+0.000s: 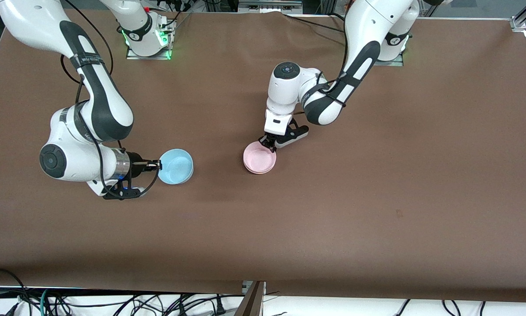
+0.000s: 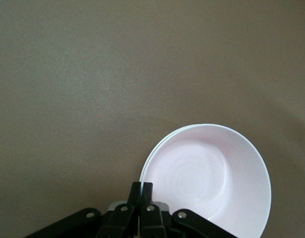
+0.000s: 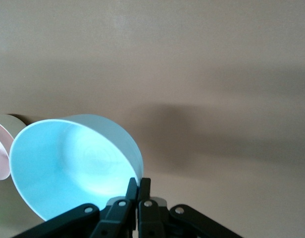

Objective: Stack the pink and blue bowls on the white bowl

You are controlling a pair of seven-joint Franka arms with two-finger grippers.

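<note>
Brown table (image 1: 377, 197). Pink bowl (image 1: 259, 159) sits near the table's middle, nested in the white bowl (image 2: 148, 161), of which only a thin white rim edge shows beneath the pink rim in the left wrist view; in the front view the stack reads as two layered rims. Left tool (image 1: 269, 144), reaching down from its base at the left arm's end, is pressed together on the stack's rim at the edge farther from the front camera; the left wrist view shows both fingers (image 2: 147, 191) pinching the rim, one on either face of the wall. Whether it grips pink alone or both rims, cannot tell. Blue bowl (image 1: 175, 166) is toward the right arm's end of the table, well apart from the pink stack. Right tool (image 1: 156, 165) reaches down and pinches the blue bowl's rim. In the right wrist view the blue bowl hangs tilted, mouth toward the camera, its shadow cast on the table; the pink bowl's edge shows beside it.
</note>
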